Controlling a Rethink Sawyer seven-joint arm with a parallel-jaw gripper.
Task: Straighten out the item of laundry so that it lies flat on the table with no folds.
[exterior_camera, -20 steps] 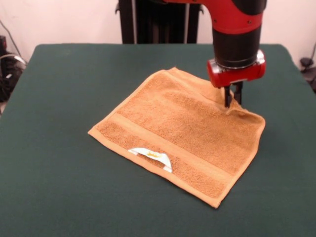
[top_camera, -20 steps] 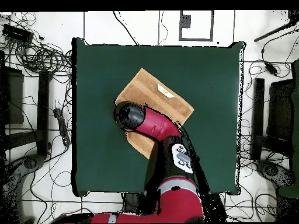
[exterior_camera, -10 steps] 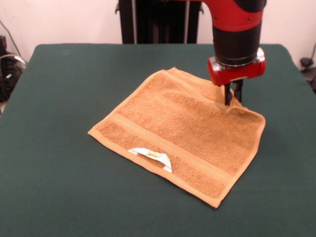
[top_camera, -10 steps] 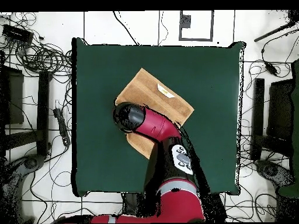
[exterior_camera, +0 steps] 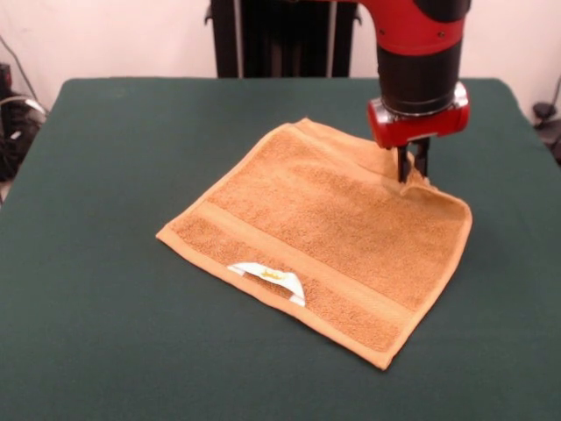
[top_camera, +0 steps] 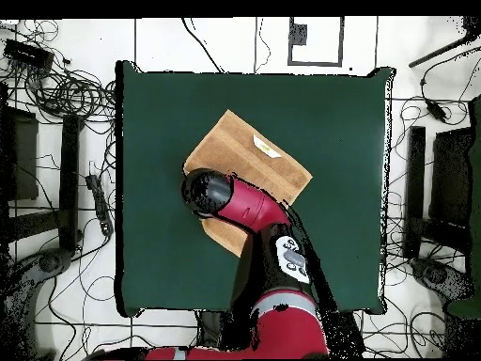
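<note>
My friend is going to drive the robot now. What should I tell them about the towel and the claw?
Gripper: down at the towel's far edge, fingers close together and apparently pinching a raised bit of cloth there.
Towel: lies on the green table, set at a slant near the middle, white label on the near edge.
Done: most of the towel looks flat.
Left: the pinched edge is puckered, with a fold along it. Pull that out, let go, then check it lies smooth.
</note>
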